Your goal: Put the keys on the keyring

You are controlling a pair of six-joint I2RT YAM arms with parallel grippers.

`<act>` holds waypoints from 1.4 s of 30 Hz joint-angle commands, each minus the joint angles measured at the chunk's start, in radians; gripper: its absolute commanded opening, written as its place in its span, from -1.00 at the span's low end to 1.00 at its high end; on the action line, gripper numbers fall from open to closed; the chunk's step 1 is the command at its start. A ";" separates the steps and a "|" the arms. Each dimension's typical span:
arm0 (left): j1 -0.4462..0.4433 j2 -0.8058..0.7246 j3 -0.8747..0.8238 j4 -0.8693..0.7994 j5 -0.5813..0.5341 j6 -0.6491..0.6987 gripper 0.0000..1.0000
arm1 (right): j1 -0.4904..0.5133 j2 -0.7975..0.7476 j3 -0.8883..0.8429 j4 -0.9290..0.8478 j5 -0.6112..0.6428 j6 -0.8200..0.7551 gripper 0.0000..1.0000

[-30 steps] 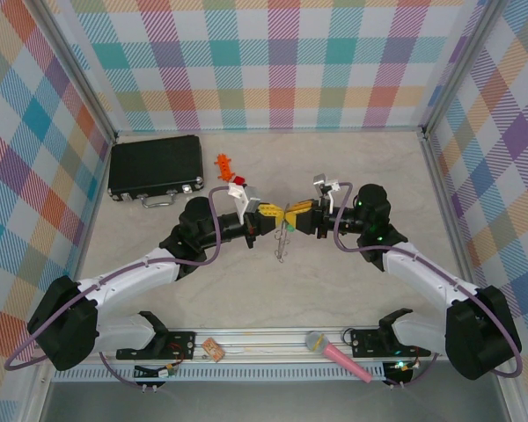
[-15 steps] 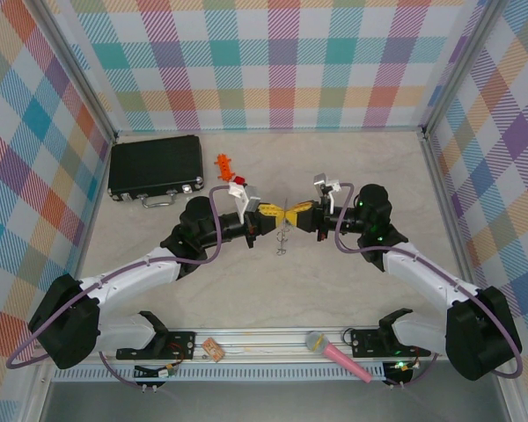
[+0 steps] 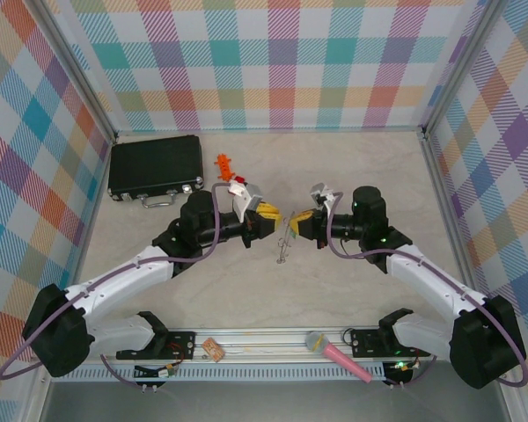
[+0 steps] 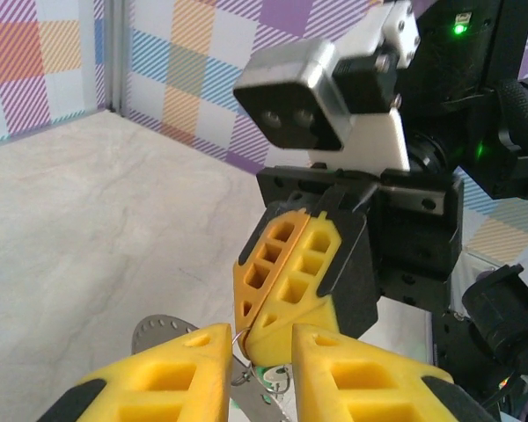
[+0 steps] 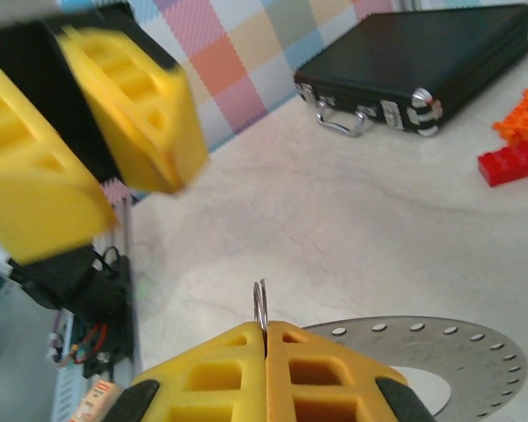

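My right gripper (image 3: 299, 221) is shut on the thin wire loop (image 5: 261, 306) of the keyring, which stands up from between its yellow fingertips. The flat silver perforated ring (image 5: 440, 347) of the keyring (image 3: 286, 243) hangs below it over the table and also shows in the left wrist view (image 4: 158, 330). A bit of the key's green head (image 4: 266, 380) and some silver metal dangle under the right fingertips. My left gripper (image 3: 271, 214) faces the right one a short gap away. Its jaws (image 4: 262, 341) are open with nothing gripped between them.
A black case (image 3: 155, 165) lies at the back left. An orange toy piece (image 3: 223, 163) and a red block (image 3: 238, 179) sit just behind my left gripper. A pink microphone (image 3: 337, 354) rests on the front rail.
My left gripper was shut and tip to tip with the right one. It has opened. The right gripper has closed on the keyring.
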 commanded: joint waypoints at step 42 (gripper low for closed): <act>0.001 0.116 0.291 -0.707 0.044 0.469 -0.54 | 0.189 0.010 0.136 -0.177 0.075 -0.316 -1.00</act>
